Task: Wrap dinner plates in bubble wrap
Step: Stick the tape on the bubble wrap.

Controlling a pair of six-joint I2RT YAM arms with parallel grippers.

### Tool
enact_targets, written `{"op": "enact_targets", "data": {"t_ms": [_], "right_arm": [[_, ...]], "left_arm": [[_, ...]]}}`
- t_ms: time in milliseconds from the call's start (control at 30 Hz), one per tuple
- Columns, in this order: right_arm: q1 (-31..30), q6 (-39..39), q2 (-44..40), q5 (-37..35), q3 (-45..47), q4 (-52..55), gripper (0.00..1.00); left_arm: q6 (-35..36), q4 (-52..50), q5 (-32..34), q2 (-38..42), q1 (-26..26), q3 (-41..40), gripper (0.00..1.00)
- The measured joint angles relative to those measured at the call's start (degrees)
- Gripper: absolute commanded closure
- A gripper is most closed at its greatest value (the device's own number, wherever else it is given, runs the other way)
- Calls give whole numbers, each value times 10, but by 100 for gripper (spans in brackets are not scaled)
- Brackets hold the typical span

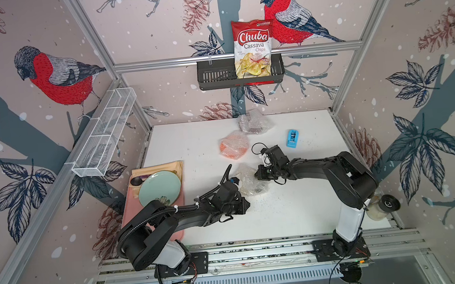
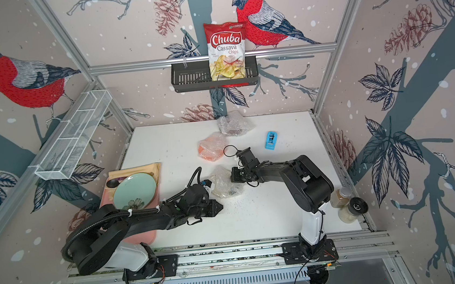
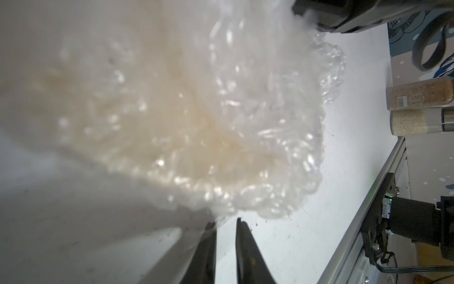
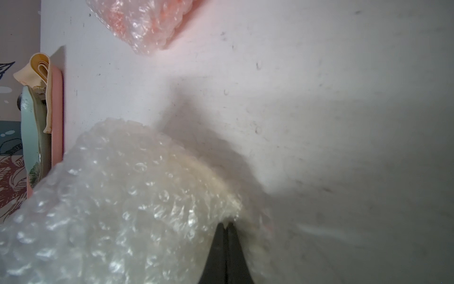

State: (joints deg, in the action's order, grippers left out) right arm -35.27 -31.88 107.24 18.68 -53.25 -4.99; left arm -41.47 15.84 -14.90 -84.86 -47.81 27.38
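Currently the white flat tabletop (image 1: 298, 220) carries the reference for all positions below. This is the central bundle (image 1: 248, 180), a cream round plate (image 3: 201, 142) lying under a crinkled sheet of clear bubble wrap (image 4: 118, 196), about mid-table. The cover is loose, and a small dark patch shows at the bundle's near edge.

Left of the central bundle: a pink rectangular mat (image 1: 127, 210) bearing a pale green round plate (image 1: 160, 186) and a folded beige cloth (image 1: 173, 165).

Far beyond the bundle, on the back wall: a red-and-white chips bag (image 1: 252, 50) stands in a black slotted basket (image 1: 215, 76).

Just beyond the bundle: a plain orange round plate (image 1: 233, 145), fully covered in bubble film. Beyond that lies a third wrapped parcel (image 1: 254, 123), with a dark plate (image 1: 253, 130) showing through.

Right gripper (image 4: 227, 223): at the bundle's right edge, black fingers clenched together on a fold of the bubble wrap, which rises to the tips.

Left gripper (image 3: 227, 222): at the bundle's left edge, fingers (image 3: 245, 246) narrowly parted with the table visible between them. The wrap's fringe lies against one fingertip.

Right of the bundle, nearer the front rail: two clear spice jars (image 3: 420, 94) of pale granules, side by side.

Beyond and right of the bundle: a small blue tape dispenser (image 1: 292, 138), standing apart.
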Motion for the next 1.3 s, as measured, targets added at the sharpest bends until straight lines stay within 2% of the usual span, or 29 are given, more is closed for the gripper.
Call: {"op": "enact_targets", "data": {"t_ms": [100, 500, 633, 900, 1000, 1167, 1200, 1300], "right_arm": [[0, 0, 0, 0, 2, -8, 100], [0, 0, 0, 2, 24, -51, 100], [0, 3, 7, 6, 22, -63, 100], [1, 11, 17, 6, 15, -78, 100], [1, 11, 14, 6, 15, -79, 100], [6, 4, 6, -5, 0, -53, 100], [9, 4, -1, -7, -2, -40, 97], [24, 9, -34, -27, -21, 17, 76]], "left_arm": [[1, 4, 3, -2, 0, 5, 80], [15, 17, 109, -42, 2, 38, 83], [58, 81, 134, -42, 2, 16, 82], [159, 166, 142, -77, 3, 17, 82], [168, 207, 150, -64, 3, -20, 74], [153, 249, 153, -56, 28, -59, 78], [143, 251, 150, -65, 36, -64, 79], [127, 252, 149, -78, 48, -59, 77]]}}
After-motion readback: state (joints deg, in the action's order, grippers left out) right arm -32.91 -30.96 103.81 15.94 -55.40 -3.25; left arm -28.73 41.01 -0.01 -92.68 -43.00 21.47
